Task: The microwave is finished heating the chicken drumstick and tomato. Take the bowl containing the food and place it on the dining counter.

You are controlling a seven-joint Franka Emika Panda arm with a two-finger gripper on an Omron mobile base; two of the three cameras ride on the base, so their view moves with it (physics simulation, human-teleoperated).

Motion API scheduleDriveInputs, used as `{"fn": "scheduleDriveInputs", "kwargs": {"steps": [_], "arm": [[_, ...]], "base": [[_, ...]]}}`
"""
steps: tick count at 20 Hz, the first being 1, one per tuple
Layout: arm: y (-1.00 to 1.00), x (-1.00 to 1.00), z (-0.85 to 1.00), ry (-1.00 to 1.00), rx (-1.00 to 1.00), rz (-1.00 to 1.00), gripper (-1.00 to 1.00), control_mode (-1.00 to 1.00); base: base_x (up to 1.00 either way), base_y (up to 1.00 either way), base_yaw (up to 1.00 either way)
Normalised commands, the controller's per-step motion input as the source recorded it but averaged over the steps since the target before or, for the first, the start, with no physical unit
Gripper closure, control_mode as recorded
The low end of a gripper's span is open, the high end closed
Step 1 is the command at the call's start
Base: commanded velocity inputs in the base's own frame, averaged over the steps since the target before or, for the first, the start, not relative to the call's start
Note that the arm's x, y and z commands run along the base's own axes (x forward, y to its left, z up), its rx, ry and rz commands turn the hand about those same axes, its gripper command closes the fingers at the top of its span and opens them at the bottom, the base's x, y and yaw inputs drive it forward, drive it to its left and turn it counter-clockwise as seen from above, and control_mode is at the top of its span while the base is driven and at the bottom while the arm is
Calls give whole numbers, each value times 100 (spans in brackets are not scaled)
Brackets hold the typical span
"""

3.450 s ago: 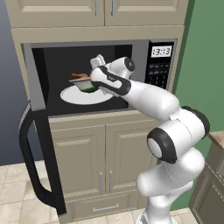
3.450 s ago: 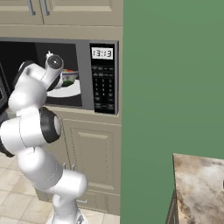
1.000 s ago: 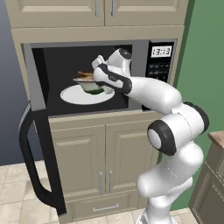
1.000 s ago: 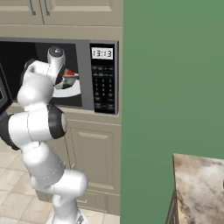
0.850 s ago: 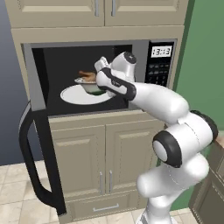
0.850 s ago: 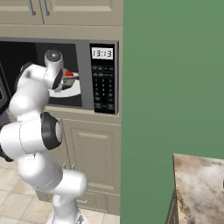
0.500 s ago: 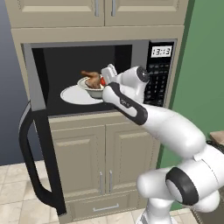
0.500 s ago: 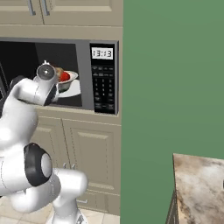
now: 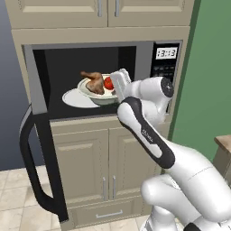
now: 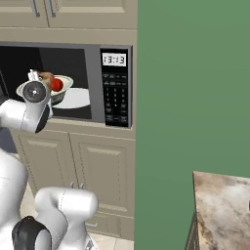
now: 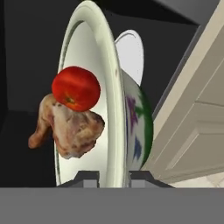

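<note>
The microwave [image 9: 165, 67] stands open, its door swung out to the left. Inside the opening, the pale bowl [image 9: 100, 94] hangs just above the flat white plate [image 9: 74, 98]. It holds the brown chicken drumstick [image 9: 93, 80] and the red tomato [image 9: 108, 83]. My gripper [image 9: 118, 85] is shut on the bowl's right rim. In the hand view the bowl's rim [image 11: 112, 109] runs down between the two fingertips of the gripper [image 11: 113, 176], with the tomato [image 11: 75, 87] and drumstick [image 11: 70, 127] beside it. The dining counter [image 10: 222, 210] shows at lower right in the right base view.
The open door with its long black handle [image 9: 34, 180] juts out at the left. Beige cabinet doors [image 9: 113, 158] sit under the microwave. A green wall [image 10: 195, 88] stands between the microwave's keypad [image 10: 116, 100] and the counter.
My arm has swung its elbow down and to the right. The hand has carried the bowl a little right and toward the front of the opening, off the plate.
</note>
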Motion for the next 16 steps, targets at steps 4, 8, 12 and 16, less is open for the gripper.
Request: {"fn": "scheduleDriveInputs", "kwargs": {"steps": [4, 8, 12, 16], "arm": [[-13, -100, 42, 12, 0, 17, 100, -100], [-21, -100, 13, 15, -5, 14, 100, -100], [-37, -92, 0, 2, -6, 5, 100, -100], [-3, -4, 0, 0, 0, 0, 100, -100]], "base": [[0, 0, 0], [0, 0, 0], [0, 0, 0], [0, 0, 0]]}}
